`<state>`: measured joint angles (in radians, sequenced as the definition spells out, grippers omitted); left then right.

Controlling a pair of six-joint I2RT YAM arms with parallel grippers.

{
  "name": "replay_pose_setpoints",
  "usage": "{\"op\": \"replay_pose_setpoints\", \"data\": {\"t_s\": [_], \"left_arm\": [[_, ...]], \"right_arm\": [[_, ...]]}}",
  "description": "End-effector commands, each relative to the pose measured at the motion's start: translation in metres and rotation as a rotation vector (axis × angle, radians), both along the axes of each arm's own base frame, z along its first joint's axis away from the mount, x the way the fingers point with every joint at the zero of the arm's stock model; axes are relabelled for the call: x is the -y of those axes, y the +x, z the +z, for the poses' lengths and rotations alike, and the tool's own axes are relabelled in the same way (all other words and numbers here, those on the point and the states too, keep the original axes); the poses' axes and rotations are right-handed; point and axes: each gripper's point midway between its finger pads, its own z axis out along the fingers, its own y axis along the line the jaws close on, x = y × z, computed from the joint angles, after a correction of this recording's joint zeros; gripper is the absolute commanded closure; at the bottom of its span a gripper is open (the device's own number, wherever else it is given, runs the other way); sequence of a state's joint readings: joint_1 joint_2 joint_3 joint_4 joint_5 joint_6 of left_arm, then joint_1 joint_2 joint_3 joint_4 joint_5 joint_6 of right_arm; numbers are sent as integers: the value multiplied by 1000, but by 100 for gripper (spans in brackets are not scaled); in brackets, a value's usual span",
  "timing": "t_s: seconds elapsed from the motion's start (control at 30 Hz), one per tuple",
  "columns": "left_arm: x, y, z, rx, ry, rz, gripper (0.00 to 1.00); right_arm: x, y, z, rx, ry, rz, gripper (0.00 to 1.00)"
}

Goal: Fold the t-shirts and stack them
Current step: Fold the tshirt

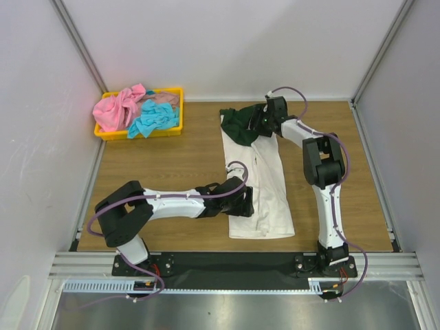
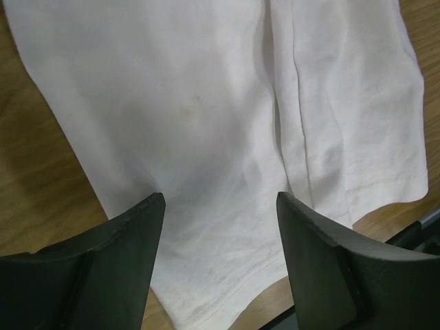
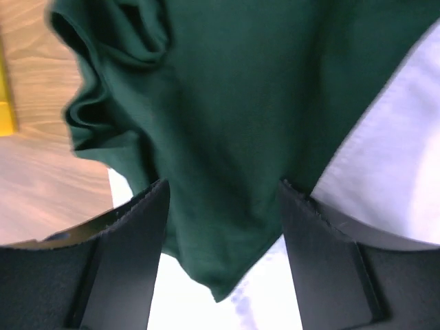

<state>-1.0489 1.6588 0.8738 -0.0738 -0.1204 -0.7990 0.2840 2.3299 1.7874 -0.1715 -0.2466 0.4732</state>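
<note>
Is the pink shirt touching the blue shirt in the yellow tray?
Touching. The top view shows the pink shirt bunched right against the turquoise shirt inside the yellow tray.

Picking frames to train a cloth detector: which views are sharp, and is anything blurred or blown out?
Top external: evenly lit, sharp, no glare on the wooden table. Left wrist: the white t-shirt is crisp, its seams readable; the jaws are dark. Right wrist: blurred, the dark green sleeve shows little weave, and the shirt's white body at right is washed out.
</note>
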Motion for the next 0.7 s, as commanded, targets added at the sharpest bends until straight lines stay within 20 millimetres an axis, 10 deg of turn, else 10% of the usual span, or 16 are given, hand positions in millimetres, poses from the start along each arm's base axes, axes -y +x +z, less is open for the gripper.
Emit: {"op": "replay_pose_setpoints", "data": {"t_s": [0.0,0.67], "left_arm": [[-3,-11,-3,-63,-22,43,28],[-45,-45,-11,-107,89,33,31]], "right_arm": [[-22,25,23,88,43,0,30],[-6,48,9,115,-46,-116,30]]}}
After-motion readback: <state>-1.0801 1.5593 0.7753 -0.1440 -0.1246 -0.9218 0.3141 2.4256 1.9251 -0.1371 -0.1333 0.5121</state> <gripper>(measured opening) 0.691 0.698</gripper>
